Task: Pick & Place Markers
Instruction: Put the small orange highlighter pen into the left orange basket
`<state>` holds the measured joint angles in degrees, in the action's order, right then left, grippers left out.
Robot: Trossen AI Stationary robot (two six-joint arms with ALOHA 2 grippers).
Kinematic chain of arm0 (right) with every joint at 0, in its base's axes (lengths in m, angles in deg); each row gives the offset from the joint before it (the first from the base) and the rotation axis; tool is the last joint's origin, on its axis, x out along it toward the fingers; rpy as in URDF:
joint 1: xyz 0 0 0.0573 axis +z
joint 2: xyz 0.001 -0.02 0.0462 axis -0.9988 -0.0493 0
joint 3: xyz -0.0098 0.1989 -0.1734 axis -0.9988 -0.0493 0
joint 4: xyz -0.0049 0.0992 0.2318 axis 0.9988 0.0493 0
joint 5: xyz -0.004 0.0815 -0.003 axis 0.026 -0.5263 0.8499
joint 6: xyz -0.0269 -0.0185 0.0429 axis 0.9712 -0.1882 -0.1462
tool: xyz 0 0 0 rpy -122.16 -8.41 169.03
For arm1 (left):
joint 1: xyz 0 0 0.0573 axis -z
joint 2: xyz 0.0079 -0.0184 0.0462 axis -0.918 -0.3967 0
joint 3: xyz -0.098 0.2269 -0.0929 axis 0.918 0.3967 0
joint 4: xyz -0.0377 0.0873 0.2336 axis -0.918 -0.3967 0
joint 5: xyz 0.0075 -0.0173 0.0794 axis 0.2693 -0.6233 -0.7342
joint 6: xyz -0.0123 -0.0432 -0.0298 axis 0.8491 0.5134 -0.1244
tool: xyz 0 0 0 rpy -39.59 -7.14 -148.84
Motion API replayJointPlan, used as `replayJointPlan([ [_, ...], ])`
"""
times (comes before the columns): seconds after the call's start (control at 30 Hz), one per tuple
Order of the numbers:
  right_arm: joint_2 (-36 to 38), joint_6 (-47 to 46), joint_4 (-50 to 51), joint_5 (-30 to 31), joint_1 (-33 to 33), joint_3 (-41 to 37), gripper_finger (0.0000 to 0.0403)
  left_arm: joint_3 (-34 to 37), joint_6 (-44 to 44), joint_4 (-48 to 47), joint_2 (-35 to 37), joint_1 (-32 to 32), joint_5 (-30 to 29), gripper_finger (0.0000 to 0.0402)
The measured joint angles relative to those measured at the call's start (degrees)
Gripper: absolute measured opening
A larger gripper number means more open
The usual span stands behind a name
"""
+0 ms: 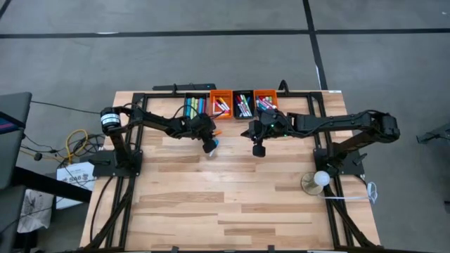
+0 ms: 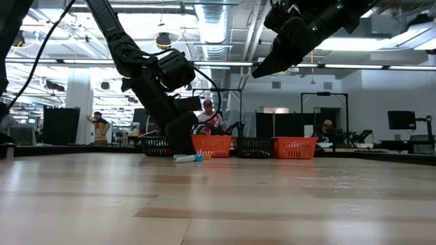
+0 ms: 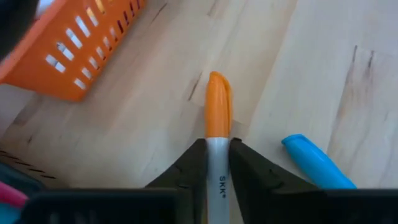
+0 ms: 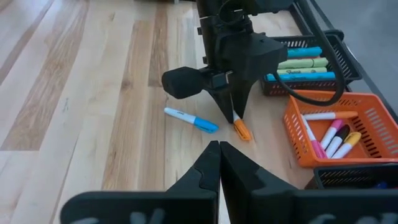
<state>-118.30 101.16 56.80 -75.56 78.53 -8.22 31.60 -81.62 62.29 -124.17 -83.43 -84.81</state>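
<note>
An orange-capped marker (image 3: 218, 106) with a white barrel lies on the wooden table just in front of the bins, and my left gripper (image 3: 217, 155) is down at the table, closed on it. A blue-capped marker (image 3: 314, 162) lies flat beside it, untouched; it also shows in the right wrist view (image 4: 189, 119). My right gripper (image 4: 219, 155) hangs shut and empty above the table's middle (image 1: 259, 150), a little to the right of the left gripper (image 1: 211, 145). My left gripper pinches the orange marker's white barrel (image 3: 218, 163) between its two fingers, just behind the orange cap. The fingers slant down from the table's left, and the marker runs along them, cap (image 4: 242, 130) sticking out ahead. The marker lies on the table.
A row of small bins stands at the far edge: a black one (image 1: 196, 105) with yellow, green and blue markers, an orange one (image 1: 221, 104), another black one (image 1: 243, 104) and another orange one (image 1: 266, 100). A round white object (image 1: 320, 180) sits at the right. Bare wood fills the near half.
</note>
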Motion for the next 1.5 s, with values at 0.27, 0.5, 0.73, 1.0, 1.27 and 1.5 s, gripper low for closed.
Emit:
replayJointPlan([
  [0.27,0.02,0.0,0.0,0.0,0.0,0.0,0.0001,0.0,-0.23,0.52,0.04,-0.02,-0.08,0.0035],
  [0.5,0.02,0.0,0.0,0.0,0.0,0.0,0.0001,-0.64,-0.22,0.79,0.07,0.54,2.37,0.005],
  [0.73,0.02,0.0,0.02,0.0,0.0,0.0,0.0001,-2.23,-0.35,0.8,1.43,2.31,3.7,0.0044],
  [1.0,0.02,0.0,0.24,0.0,0.0,0.02,0.0001,-2.36,-0.89,1.97,7.04,3.75,-2.04,0.0044],
  [1.27,0.04,0.02,-0.45,0.02,-0.11,0.02,0.0001,-2.39,1.63,17.31,4.24,0.24,-5.24,0.0048],
  [1.5,0.04,1.08,-0.96,0.14,-0.11,0.02,0.0001,-4.41,9.01,19.21,2.57,-6.6,-6.34,0.0046],
])
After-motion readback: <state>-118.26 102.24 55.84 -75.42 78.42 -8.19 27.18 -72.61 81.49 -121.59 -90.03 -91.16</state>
